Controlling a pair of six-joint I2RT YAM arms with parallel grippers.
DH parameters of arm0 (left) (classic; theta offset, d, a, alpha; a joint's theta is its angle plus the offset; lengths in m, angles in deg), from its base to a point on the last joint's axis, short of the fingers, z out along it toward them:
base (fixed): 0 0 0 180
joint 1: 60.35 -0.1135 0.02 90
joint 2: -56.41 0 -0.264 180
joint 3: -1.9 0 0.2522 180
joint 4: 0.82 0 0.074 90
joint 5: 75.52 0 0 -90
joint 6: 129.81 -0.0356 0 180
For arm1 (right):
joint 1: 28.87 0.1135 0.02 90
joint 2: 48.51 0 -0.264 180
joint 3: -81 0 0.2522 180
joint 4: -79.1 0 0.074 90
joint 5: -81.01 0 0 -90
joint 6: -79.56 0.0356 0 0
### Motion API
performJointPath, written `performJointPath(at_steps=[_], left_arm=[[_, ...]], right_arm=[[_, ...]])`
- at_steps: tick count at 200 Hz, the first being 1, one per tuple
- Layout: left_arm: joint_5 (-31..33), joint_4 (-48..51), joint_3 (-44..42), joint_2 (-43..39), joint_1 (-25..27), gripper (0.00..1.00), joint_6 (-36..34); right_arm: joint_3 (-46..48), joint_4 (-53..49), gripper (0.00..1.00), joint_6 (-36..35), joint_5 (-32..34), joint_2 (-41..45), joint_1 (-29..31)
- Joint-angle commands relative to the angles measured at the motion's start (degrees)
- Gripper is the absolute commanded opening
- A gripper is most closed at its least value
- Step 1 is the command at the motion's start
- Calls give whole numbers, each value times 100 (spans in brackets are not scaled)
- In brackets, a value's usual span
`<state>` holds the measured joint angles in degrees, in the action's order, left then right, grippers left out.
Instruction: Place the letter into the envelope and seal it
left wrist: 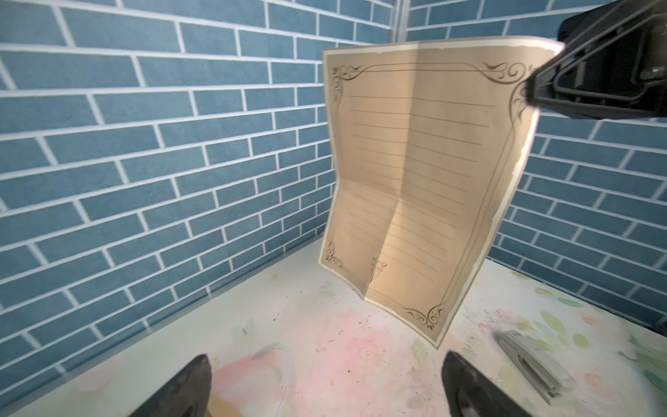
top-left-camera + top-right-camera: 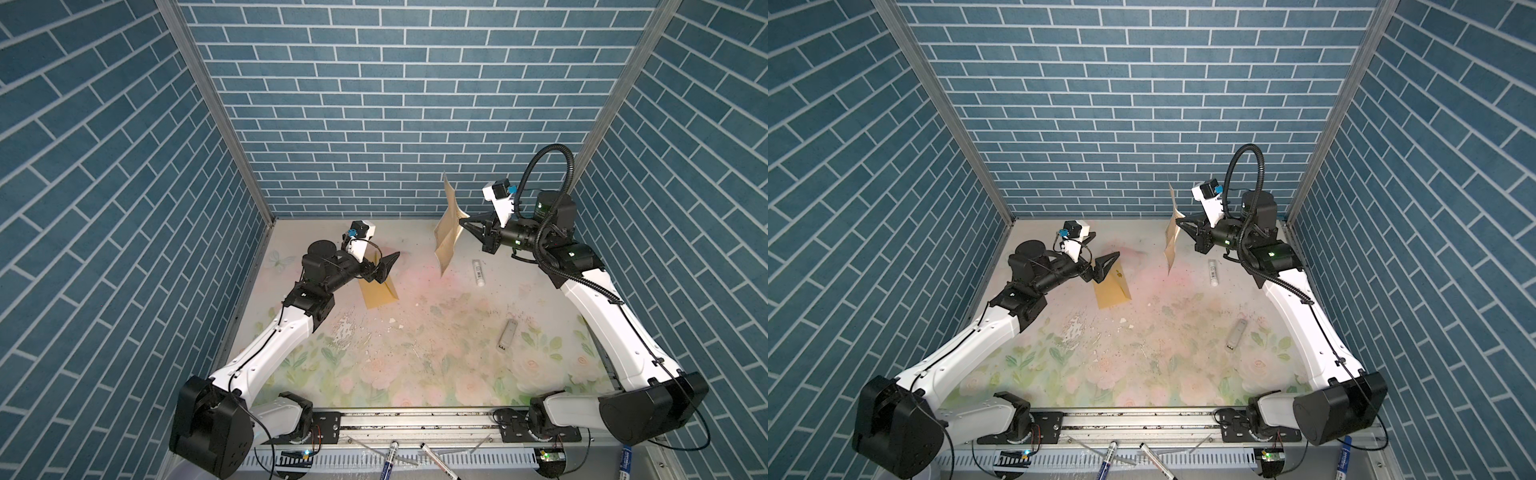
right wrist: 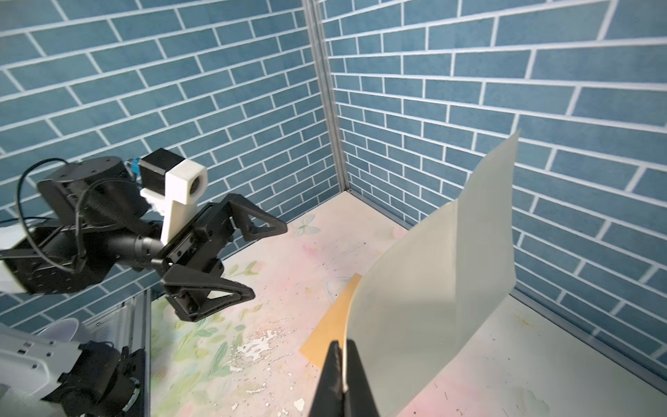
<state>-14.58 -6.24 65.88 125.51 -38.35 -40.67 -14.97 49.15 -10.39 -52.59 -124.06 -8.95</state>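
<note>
Floral tabletop (image 2: 436, 345), letter (image 2: 446, 237) edge pinched in R tool (image 2: 462, 223), envelope (image 2: 378, 296) flat, apart

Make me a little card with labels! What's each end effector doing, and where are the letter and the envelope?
letter: unfolded, creased, hanging upright in the air
envelope: flat on the table, left side
right end effector: shut on the letter's edge
left end effector: open, empty, over the envelope
also there: white tube, grey stapler
</note>
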Motion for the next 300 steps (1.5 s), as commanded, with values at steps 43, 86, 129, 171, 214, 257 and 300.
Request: performJointPath(at_steps=[43, 86, 129, 171, 214, 257, 300], left_arm=[[-1142, -463, -86, 164, -81, 100, -274], [-1294, -608, -215, 254, -176, 99, -318], [-1427, -920, -407, 323, -339, 96, -272], [-1948, -1290, -381, 541, -477, 84, 121], [-2414, -1761, -505, 633, -500, 62, 487], [-2466, -2246, -664, 613, -502, 34, 738], [-2423, -2203, -687, 622, -506, 18, 778]], right_arm=[[1, -916, 0, -1280, -244, 449, 334], [38, -972, 0, -1608, -73, 593, 363], [61, -1027, 0, -1864, -18, 677, 366], [92, -1019, 0, -1988, 4, 746, 372], [168, -758, 0, -1893, 53, 791, 381], [296, -338, 0, -1763, 85, 825, 381], [379, -207, 0, -1766, 170, 865, 381]])
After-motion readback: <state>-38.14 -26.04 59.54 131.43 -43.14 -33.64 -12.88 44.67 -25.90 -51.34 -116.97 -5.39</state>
